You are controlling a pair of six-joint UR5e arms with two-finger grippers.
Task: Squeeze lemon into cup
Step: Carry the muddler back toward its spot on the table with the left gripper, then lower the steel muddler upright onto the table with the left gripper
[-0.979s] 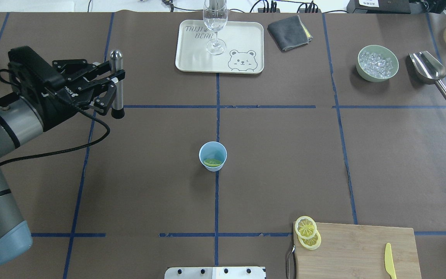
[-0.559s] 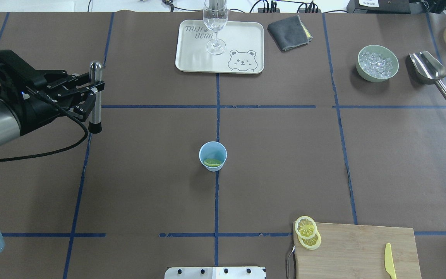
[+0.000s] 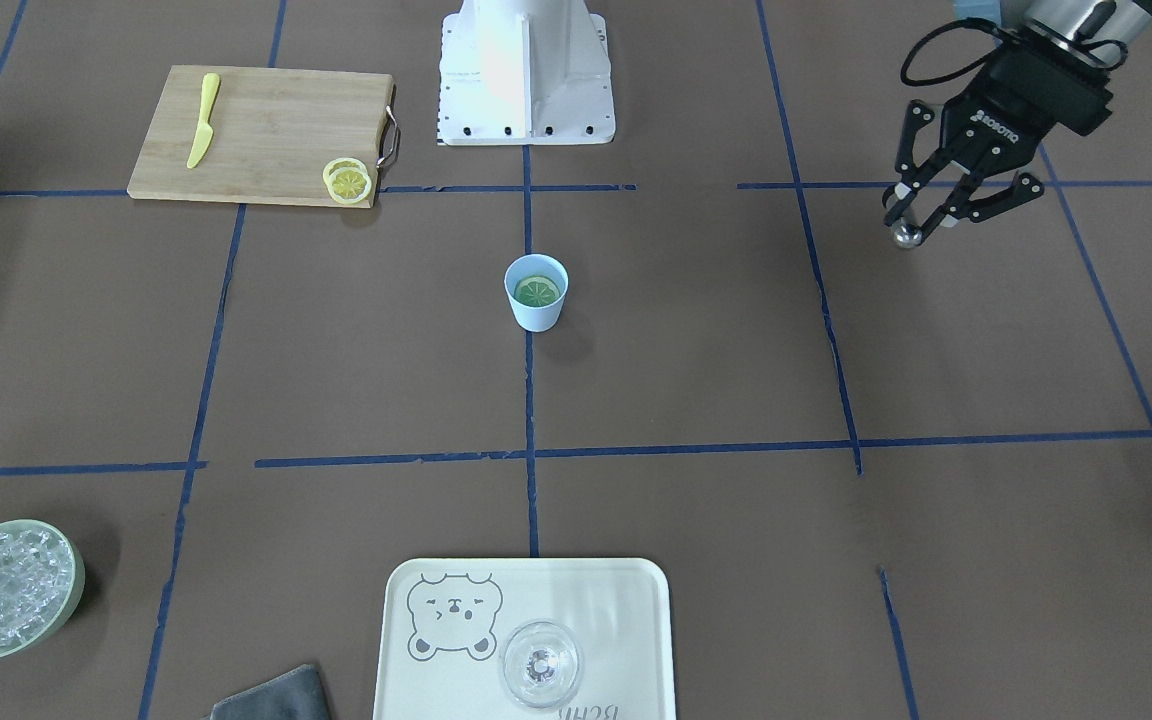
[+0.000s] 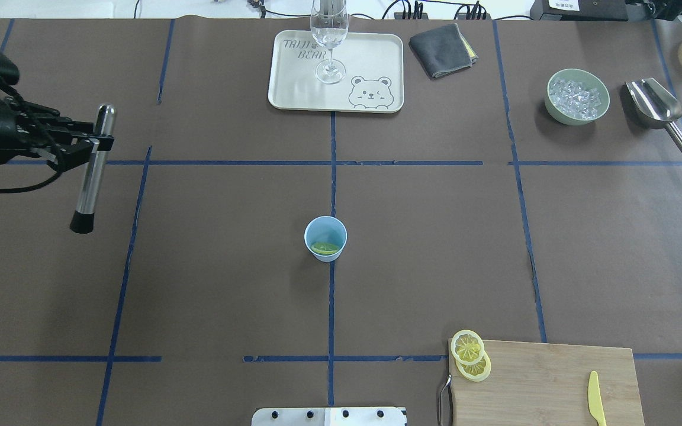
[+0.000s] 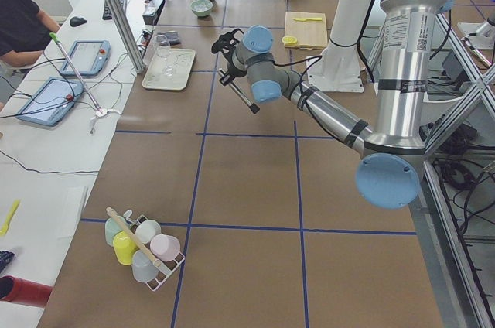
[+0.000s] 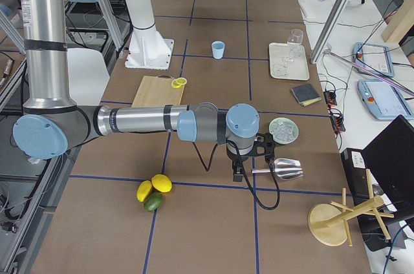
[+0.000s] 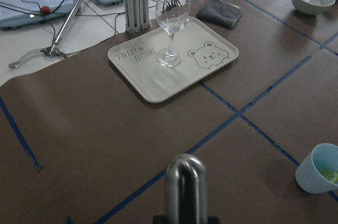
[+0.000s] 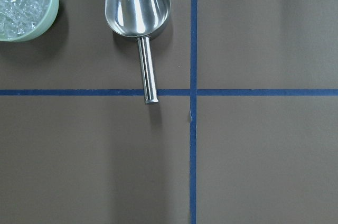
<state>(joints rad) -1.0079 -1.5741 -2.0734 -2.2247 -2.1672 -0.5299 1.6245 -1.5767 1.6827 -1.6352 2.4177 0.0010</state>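
The light-blue cup (image 4: 317,225) stands at the table's middle with a lemon slice (image 4: 325,248) lying inside it; both also show in the front-facing view, the cup (image 3: 536,316) and the slice (image 3: 537,292). Two more lemon slices (image 4: 467,347) overlap on a corner of the wooden cutting board (image 4: 548,378). My left gripper (image 4: 99,144) is far left of the cup, shut on a silver muddler with a black tip (image 4: 89,189), held tilted above the table. My right gripper shows only in the exterior right view (image 6: 240,169), and it is open.
A bear-print tray (image 4: 370,59) with a wine glass (image 4: 329,35) sits at the back centre, with a grey cloth (image 4: 441,50) beside it. A green bowl of ice (image 4: 576,96) and a metal scoop (image 4: 655,106) are at the back right. A yellow knife (image 4: 595,405) lies on the board.
My left arm has drawn back toward the table's left edge with the muddler, which now tilts with its black tip lower. The cup and the lemon slices have not moved.
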